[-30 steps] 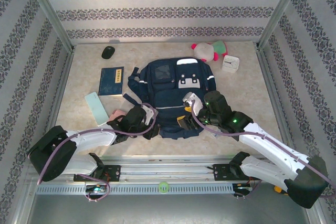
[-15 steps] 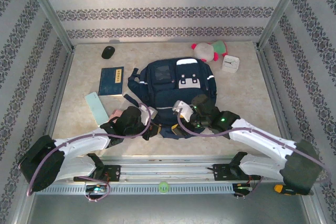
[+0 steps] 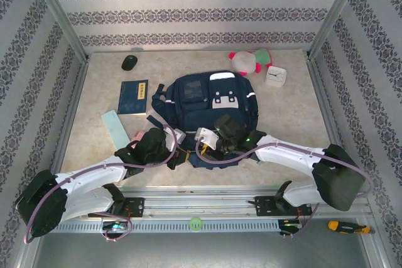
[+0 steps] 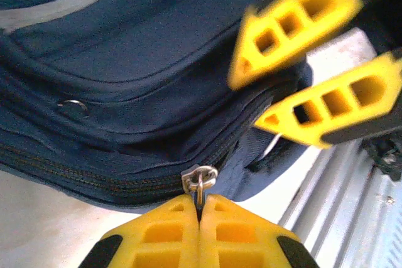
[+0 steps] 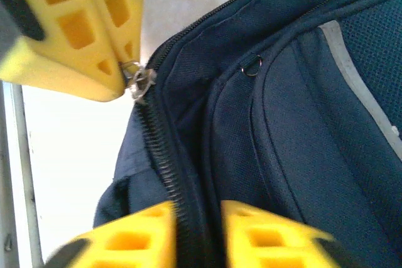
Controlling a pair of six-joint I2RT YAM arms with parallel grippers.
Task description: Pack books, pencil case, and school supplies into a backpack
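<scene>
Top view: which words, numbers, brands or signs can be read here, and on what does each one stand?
No text can be read.
Book: gold lettering on the dark cover, too small to read.
Clock: marks on the white face, too small to read.
Backpack: no legible label or brand on the fabric or the pale patch.

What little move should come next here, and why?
Probably the left tool should drag the zipper pull along its track: it is pinched shut on it, the right tool braces the backpack fabric, and the zipper looks closed.
</scene>
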